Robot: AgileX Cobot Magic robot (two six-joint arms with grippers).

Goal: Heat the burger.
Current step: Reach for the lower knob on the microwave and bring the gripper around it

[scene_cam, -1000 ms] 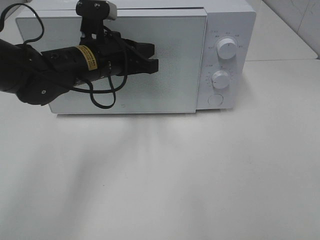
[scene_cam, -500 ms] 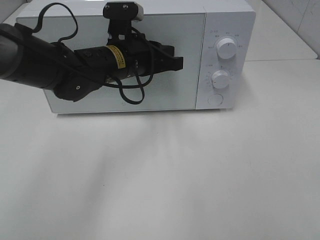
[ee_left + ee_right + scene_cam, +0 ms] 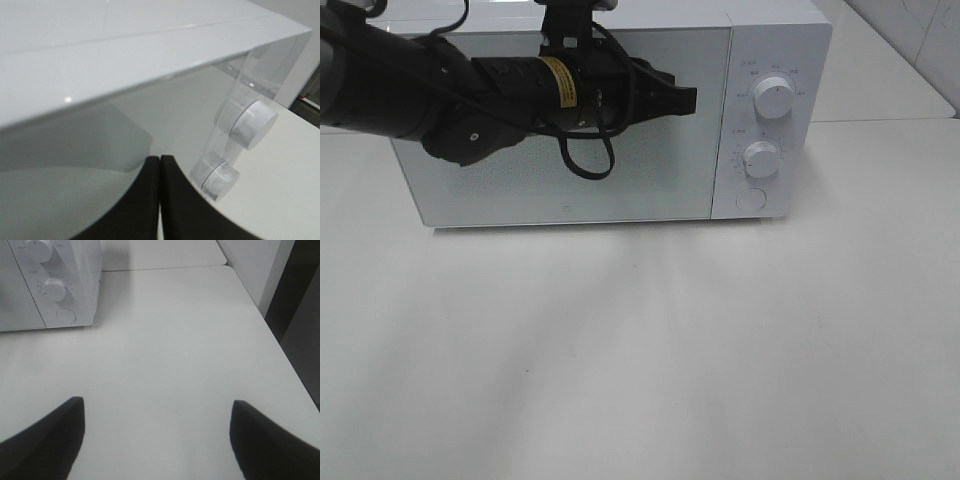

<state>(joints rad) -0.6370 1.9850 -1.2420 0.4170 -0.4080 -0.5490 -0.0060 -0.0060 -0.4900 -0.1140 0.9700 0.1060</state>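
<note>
White box-shaped microwave oven (image 3: 620, 190), set at 12 o'clock on the white counter (image 3: 640, 350). The black left end effector (image 3: 686, 98) is held pressed together before the oven door, with two round white knobs (image 3: 775, 98) at its 3 o'clock. The right end effector (image 3: 155, 402) is held spread over the counter. The burger's place cannot be told.

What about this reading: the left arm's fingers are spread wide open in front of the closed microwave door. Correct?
Not quite. The left wrist view shows the left arm's fingers pressed together, not spread. They are in front of the closed microwave door, as stated.
</note>
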